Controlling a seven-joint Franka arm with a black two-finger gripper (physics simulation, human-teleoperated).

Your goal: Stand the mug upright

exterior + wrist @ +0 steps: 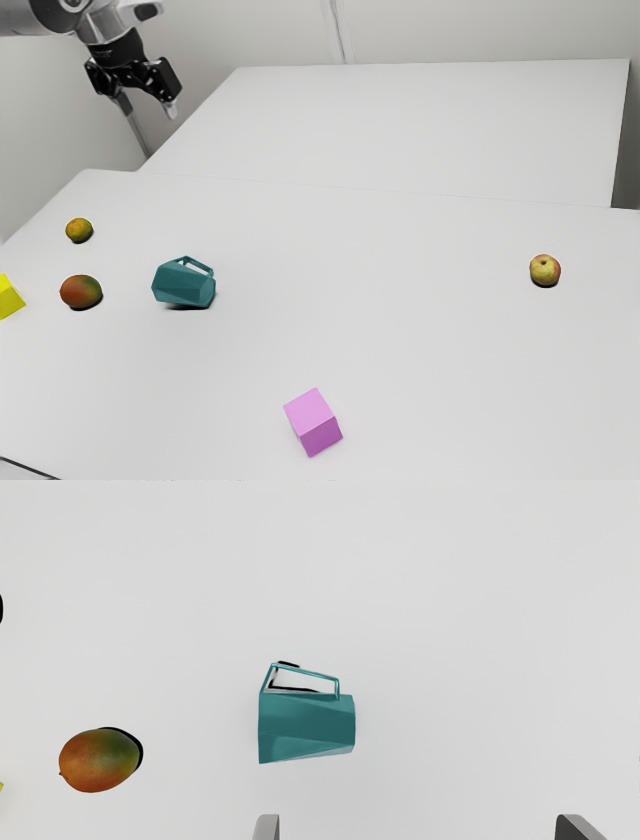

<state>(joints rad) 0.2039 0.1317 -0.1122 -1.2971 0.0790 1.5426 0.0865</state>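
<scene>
A teal mug (306, 726) lies on its side below the raised black gripper (148, 108), whose fingers stand wide apart and empty. In the wrist view, the mug sits nearer one fingertip than the other, handle on the side away from them, its long axis running nearly along the line between the fingertips. A grip across its body would likely call for a turn of the hand before the mug can be stood up. Beyond its wider end rests a mango (99, 760); a pink cube (313, 422) and an apple (545, 269) lie well away from the gripper.
</scene>
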